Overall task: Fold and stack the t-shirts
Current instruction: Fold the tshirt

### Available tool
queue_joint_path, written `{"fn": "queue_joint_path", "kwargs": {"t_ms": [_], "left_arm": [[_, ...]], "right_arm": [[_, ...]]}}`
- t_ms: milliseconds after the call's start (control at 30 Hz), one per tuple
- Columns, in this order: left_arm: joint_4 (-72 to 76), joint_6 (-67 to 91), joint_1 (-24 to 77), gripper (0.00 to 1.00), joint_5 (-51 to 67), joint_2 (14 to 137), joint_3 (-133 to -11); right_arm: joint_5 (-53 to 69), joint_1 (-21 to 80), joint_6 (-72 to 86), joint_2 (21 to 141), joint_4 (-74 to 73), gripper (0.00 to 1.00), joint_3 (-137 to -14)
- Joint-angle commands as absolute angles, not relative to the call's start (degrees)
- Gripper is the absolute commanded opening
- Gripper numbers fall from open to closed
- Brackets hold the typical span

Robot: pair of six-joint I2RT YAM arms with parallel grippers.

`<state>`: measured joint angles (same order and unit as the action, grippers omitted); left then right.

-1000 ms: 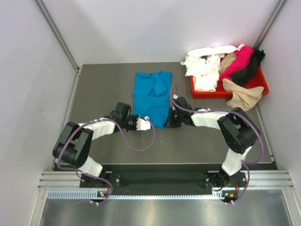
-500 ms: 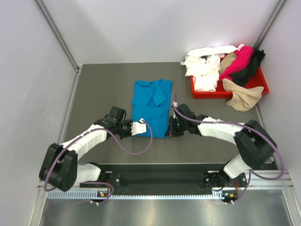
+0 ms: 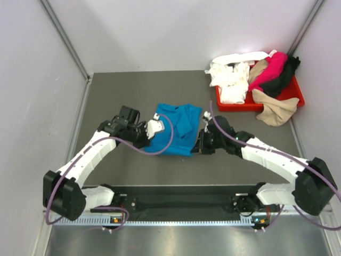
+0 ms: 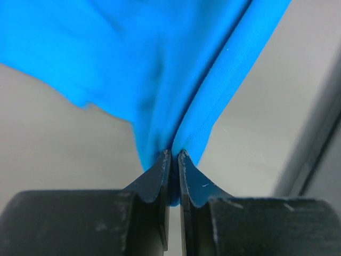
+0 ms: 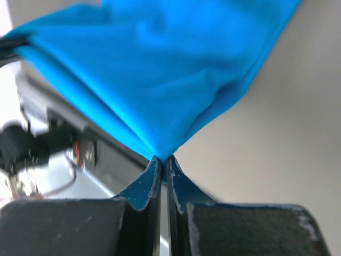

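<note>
Both claws point(image 4: 174, 154) point(image 5: 161, 159) — tight on blue t-shirt point(image 3: 184, 136)

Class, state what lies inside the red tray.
Heaped in the red tray: a white t-shirt, magenta t-shirt, black t-shirt and tan t-shirt. They cover its floor and anything beneath.

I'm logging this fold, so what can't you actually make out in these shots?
- Top view: the pinched corners of the blue t-shirt, covered by the left gripper and right gripper.
- Wrist views: most of the shirt, cut off by frame edges.
- Red tray: whatever lies under the pile of shirts.
</note>
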<state>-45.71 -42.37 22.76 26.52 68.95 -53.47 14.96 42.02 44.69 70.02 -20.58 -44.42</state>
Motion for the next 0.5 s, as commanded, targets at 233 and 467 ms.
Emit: {"fn": "queue_joint_path", "kwargs": {"t_ms": [233,467], "left_arm": [[-30.94,-31.65,14.68,0.0,19.95,95.6,-79.32],[-28.04,-30.41,14.33,0.0,19.16,113.35,-94.91]], "right_arm": [[14.24,23.74,33.31,89.1,-18.29,0.0,-62.3],[12.75,19.25,31.55,102.56,-18.11,0.0,-75.22]]}}
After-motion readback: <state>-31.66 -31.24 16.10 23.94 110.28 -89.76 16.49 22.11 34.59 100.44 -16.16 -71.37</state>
